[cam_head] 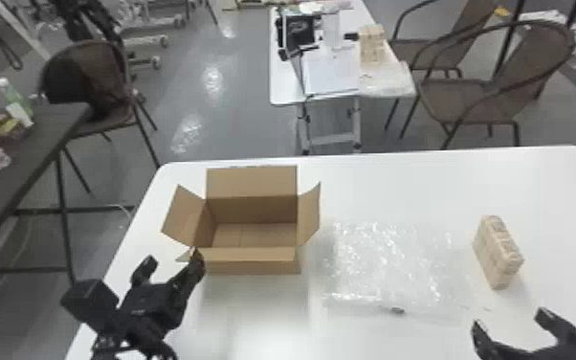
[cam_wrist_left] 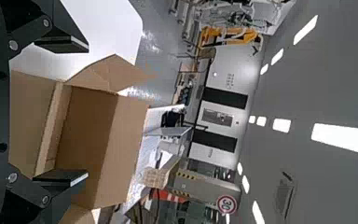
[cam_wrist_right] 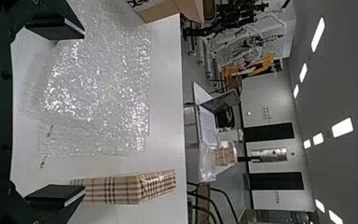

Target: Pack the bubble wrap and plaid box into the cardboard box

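Note:
In the head view my left gripper (cam_head: pixel 170 268) stands open at the near left corner of the cardboard box (cam_head: pixel 253 261), whose flaps are spread and whose inside is bare. The left wrist view has that gripper (cam_wrist_left: pixel 85 112) with its fingers wide apart and the cardboard box (cam_wrist_left: pixel 88 144) beyond them. Clear bubble wrap (cam_head: pixel 382 263) lies flat right of the box. Farther right, the plaid box (cam_head: pixel 497 253) stands on the table. Nearer the front edge is my open right gripper (cam_head: pixel 509 323). Past this gripper (cam_wrist_right: pixel 84 112) in its wrist view are the bubble wrap (cam_wrist_right: pixel 102 79) and plaid box (cam_wrist_right: pixel 126 188).
All of this rests on a white table (cam_head: pixel 445 177). A dark table (cam_head: pixel 38 148) with assorted items stands to the left. Behind are another white table (cam_head: pixel 284 91) holding a similar plaid box (cam_head: pixel 371 44), and brown chairs (cam_head: pixel 473 95).

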`<state>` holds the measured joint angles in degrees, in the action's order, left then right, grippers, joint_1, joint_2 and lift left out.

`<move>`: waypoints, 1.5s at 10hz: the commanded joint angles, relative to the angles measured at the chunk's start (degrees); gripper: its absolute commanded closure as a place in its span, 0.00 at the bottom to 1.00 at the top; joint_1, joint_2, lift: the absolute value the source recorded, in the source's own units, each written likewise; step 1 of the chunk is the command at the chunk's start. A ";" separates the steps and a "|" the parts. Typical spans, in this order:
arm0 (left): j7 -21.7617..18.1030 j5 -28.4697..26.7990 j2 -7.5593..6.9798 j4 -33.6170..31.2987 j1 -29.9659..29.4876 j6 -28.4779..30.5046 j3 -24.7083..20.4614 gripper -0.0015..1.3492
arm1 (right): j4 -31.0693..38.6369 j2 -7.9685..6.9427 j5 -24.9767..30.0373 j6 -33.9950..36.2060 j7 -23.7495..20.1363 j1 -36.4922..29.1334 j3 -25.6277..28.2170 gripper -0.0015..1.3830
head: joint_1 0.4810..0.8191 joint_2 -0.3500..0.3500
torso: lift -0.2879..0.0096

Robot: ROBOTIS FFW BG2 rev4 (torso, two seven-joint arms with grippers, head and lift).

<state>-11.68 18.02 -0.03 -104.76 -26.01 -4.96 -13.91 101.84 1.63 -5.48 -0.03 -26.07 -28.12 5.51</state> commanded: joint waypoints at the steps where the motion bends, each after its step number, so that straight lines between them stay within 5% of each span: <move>1: -5.98 -0.96 0.18 0.08 6.41 10.67 -5.34 0.25 | -0.51 -0.04 0.03 0.21 -0.47 0.79 -0.23 0.09 | 0.63 0.76 | 0.82; 6: -12.14 -2.46 -0.67 7.82 16.70 23.42 -13.08 0.25 | -1.65 -0.04 0.12 1.26 -1.35 2.20 -0.76 0.09 | 0.63 0.87 | 0.82; 8: -14.42 0.09 -2.87 10.89 19.16 23.94 -12.29 0.25 | -2.44 -0.04 0.30 1.62 -2.32 3.25 -1.11 0.09 | 0.63 0.86 | 0.82; 13: -15.48 -0.79 -3.39 19.33 24.43 18.76 -10.44 0.26 | -3.41 -0.22 -0.14 2.23 -2.93 3.96 -1.38 0.09 | 0.63 0.84 | 0.82; 15: -15.39 -1.49 -3.74 21.00 25.49 17.26 -10.44 0.47 | -3.58 -0.22 -0.14 2.32 -2.93 4.04 -1.46 0.09 | 0.63 0.84 | 0.82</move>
<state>-27.05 16.39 -3.72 -84.35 -0.82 12.77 -24.37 98.37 1.41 -5.63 2.27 -29.00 -24.11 4.06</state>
